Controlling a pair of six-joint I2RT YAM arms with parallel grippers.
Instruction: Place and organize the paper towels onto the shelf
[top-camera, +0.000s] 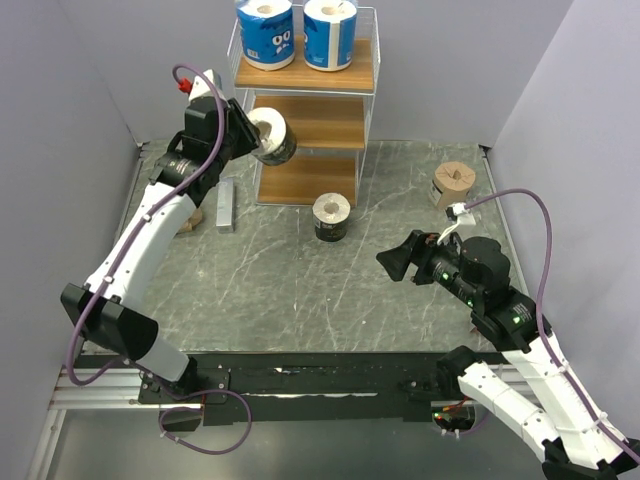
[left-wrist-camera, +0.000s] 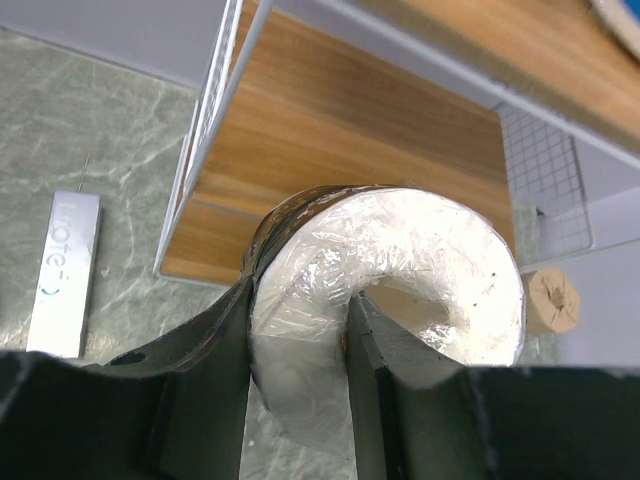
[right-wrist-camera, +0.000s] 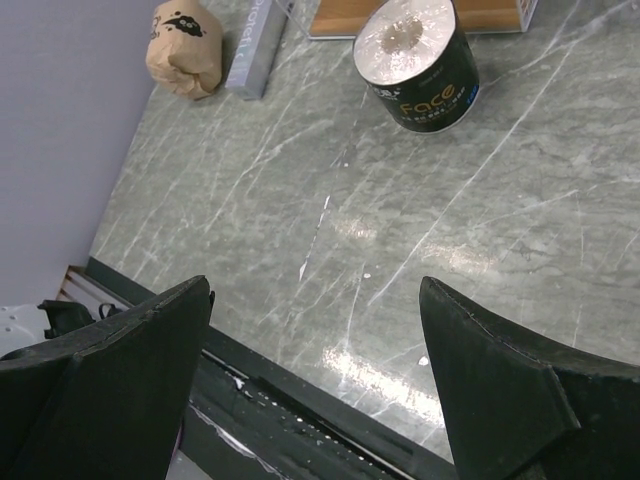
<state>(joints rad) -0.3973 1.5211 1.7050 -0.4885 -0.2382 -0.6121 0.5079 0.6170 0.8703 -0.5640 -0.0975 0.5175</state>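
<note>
Grip runs through the core hole: my left tool (left-wrist-camera: 300, 340) pinches the wall of a black-wrapped paper towel roll (left-wrist-camera: 400, 250), holding it at nine o'clock of the white-wire, brown-board shelf (top-camera: 320, 122), likely for the middle tier. My right tool (right-wrist-camera: 315, 310) gapes wide, empty.

Two blue-and-white rolls (top-camera: 265, 32) (top-camera: 330, 32) stood on the shelf's (top-camera: 305, 78) top tier. A black roll (top-camera: 272, 135) was held tilted at its left front post. A second black roll (top-camera: 331, 216) stood upright before it, and a tan roll (top-camera: 454, 184) sat near the table's (top-camera: 300, 290) right edge.

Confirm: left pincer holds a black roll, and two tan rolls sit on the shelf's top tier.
No: the top-tier rolls are blue-and-white, not tan, as the top external view shows. The left pincer does hold the black roll.
</note>
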